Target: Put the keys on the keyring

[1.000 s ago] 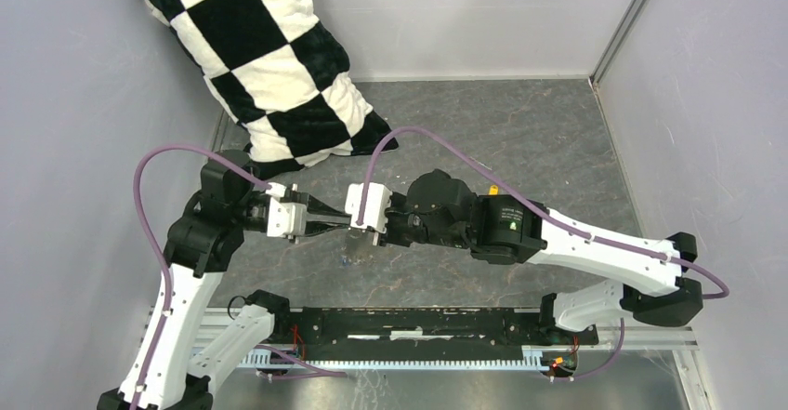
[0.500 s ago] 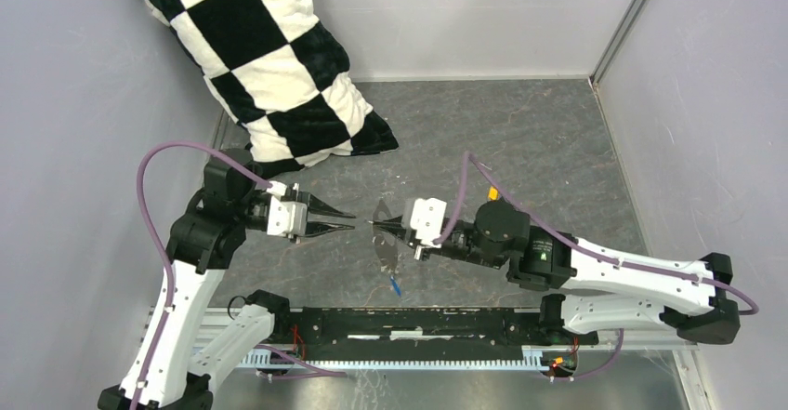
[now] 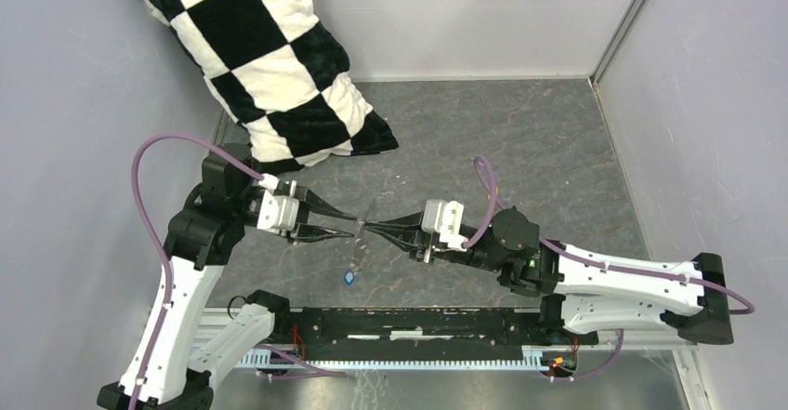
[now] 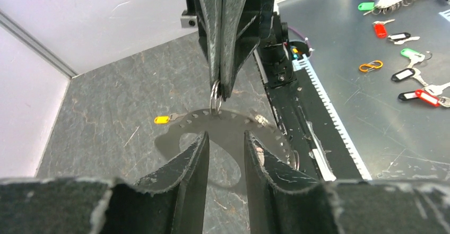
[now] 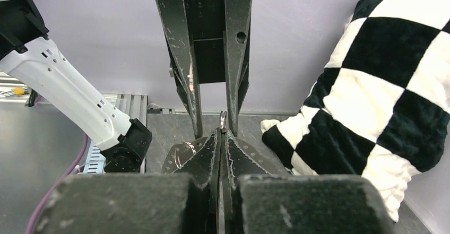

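Note:
My right gripper [image 3: 374, 227] is shut on the keyring [image 3: 361, 243], a large thin oval loop that shows edge-on from above. In the left wrist view the loop [image 4: 241, 121] is a dark arc with pale dots, and the right fingertips pinch a small metal ring [image 4: 215, 95] at its top. My left gripper [image 3: 349, 224] is open, with its fingers on either side of the loop and the right tips. It also shows in the right wrist view [image 5: 215, 130]. The blue key [image 3: 349, 278] is at the loop's lower end. The yellow key [image 4: 162, 120] lies on the table beyond.
A black-and-white checkered pillow [image 3: 269, 57] leans in the far left corner and also shows in the right wrist view [image 5: 371, 85]. Pale lavender walls enclose the table. A black rail [image 3: 409, 324] runs along the near edge. Several spare keys and tags [image 4: 408, 75] lie beyond that rail.
The right gripper drew back to the right with the loop and the blue key, then carried them left between the left gripper's open tips. The left gripper stayed open.

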Controlling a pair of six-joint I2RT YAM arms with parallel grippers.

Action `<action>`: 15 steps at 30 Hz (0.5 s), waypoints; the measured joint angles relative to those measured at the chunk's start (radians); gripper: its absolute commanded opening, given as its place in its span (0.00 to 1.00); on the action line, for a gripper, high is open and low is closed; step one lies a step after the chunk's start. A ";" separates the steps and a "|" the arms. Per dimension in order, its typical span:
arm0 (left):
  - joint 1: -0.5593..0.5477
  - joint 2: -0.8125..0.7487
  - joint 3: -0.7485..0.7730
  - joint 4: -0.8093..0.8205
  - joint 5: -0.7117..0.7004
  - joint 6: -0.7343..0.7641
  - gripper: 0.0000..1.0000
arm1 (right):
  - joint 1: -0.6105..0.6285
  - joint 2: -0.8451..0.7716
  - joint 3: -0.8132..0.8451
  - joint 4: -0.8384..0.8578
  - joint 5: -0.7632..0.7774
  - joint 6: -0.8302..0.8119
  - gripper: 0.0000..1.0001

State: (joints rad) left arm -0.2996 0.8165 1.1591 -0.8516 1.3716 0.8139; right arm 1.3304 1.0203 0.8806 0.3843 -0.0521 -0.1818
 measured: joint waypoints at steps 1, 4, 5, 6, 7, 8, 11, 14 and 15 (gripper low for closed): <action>0.000 0.000 0.004 -0.001 0.006 -0.005 0.37 | 0.000 0.002 -0.005 0.012 -0.001 0.002 0.01; 0.000 -0.001 0.013 -0.003 0.026 -0.018 0.34 | 0.000 0.010 -0.014 0.035 -0.005 0.010 0.01; 0.000 0.000 0.015 -0.003 0.028 -0.021 0.33 | 0.000 0.013 -0.016 0.042 -0.008 0.013 0.01; 0.000 0.000 0.018 -0.005 0.030 -0.026 0.33 | 0.000 0.016 -0.019 0.054 -0.012 0.018 0.01; 0.000 0.002 0.021 -0.006 0.035 -0.031 0.32 | 0.000 0.019 -0.022 0.064 -0.016 0.021 0.01; 0.000 0.004 0.024 -0.007 0.041 -0.034 0.32 | 0.000 0.022 -0.025 0.075 -0.019 0.026 0.01; 0.000 0.008 0.026 -0.007 0.048 -0.039 0.30 | 0.000 0.032 -0.028 0.095 -0.031 0.037 0.01; 0.000 0.010 0.026 -0.007 0.050 -0.041 0.22 | 0.000 0.042 -0.028 0.114 -0.039 0.047 0.01; 0.000 0.010 0.026 -0.007 0.050 -0.042 0.18 | 0.000 0.043 -0.029 0.118 -0.041 0.048 0.01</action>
State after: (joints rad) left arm -0.2996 0.8268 1.1851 -0.8589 1.4220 0.7719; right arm 1.3304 1.0637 0.8520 0.5022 -0.0933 -0.1337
